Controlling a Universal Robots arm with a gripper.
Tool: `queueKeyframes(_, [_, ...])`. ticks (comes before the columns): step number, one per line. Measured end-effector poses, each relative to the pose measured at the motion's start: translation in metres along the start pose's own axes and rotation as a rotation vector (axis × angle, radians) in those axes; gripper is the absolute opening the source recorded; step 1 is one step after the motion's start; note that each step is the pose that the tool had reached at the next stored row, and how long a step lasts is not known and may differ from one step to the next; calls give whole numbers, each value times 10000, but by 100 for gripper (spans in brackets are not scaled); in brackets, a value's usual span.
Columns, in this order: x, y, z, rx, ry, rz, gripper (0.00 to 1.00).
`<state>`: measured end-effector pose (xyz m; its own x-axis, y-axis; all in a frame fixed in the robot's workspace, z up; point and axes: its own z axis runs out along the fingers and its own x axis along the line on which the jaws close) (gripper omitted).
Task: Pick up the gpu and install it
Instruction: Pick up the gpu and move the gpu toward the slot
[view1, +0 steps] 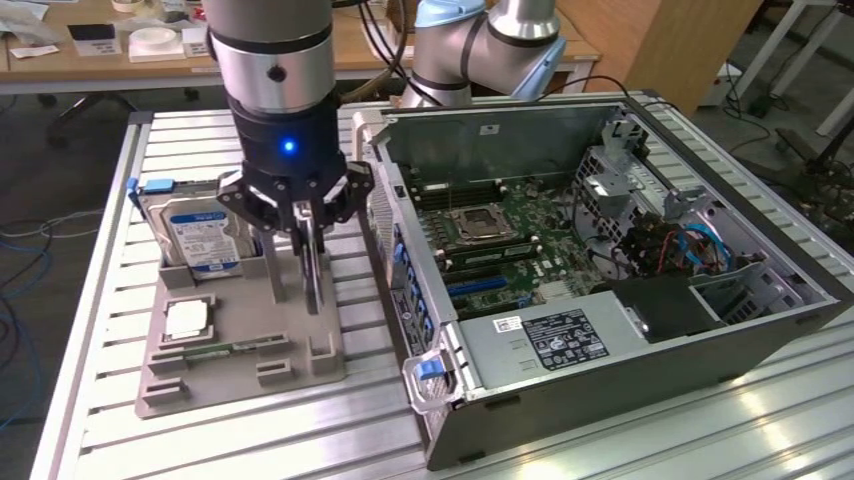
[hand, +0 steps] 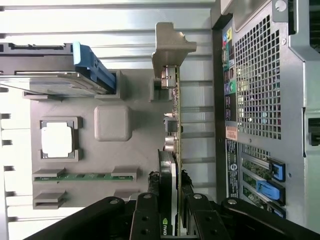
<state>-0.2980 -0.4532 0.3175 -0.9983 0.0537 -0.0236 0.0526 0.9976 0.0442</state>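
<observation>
Pinching the gpu (hand: 175, 105) — upright in the air — the claw (hand: 170, 186) grips narrowly.

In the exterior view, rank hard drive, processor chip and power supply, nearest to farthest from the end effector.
1. hard drive, the exterior view's left of the end effector.
2. processor chip, nearer the camera.
3. power supply, the exterior view's right, inside the case.

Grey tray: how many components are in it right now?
3: hard drive at the tray's far end in the exterior view, CPU mid-tray, memory stick in a nearer slot; the gpu is out of the tray, clamped by the gripper. None seems hidden.
</observation>
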Motion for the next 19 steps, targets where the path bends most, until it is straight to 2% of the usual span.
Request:
queueKeyframes(4, [-1, 2, -55, 3, 0, 0, 27])
queueKeyframes(12, [-1, 3, -66, 7, 3, 0, 27])
queueKeyframes(19, [-4, 8, -178, 5, -1, 0, 27])
